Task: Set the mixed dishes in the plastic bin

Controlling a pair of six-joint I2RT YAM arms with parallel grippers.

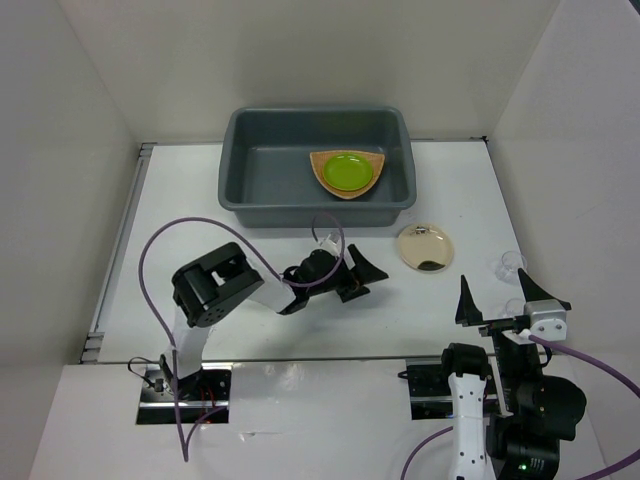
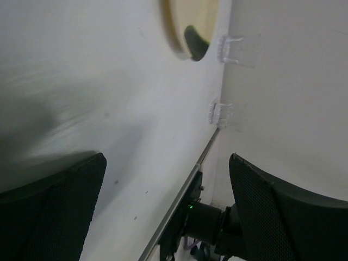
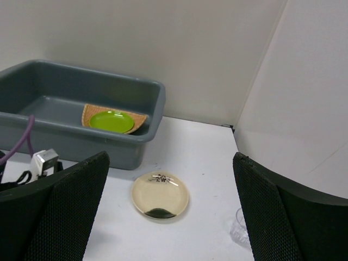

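The dark grey plastic bin (image 1: 250,170) stands at the back centre. Inside it the woven orange-tan basket tray (image 1: 320,165) lies flat with the lime-green plate (image 1: 347,171) on top; both show in the right wrist view (image 3: 111,120). The cream-gold plate (image 1: 424,248) lies on the table right of the bin's front corner, also in the right wrist view (image 3: 159,194) and the left wrist view (image 2: 190,24). A clear cup (image 1: 510,264) stands by the right wall. My left gripper (image 1: 362,278) is open and empty, left of the plate. My right gripper (image 1: 503,297) is open and empty, near the front right.
A second clear cup (image 1: 515,305) sits by the right wall close to my right gripper; both cups show in the left wrist view (image 2: 223,114). White walls close in the table at the back and right. The left arm's purple cable (image 1: 200,225) loops over the table.
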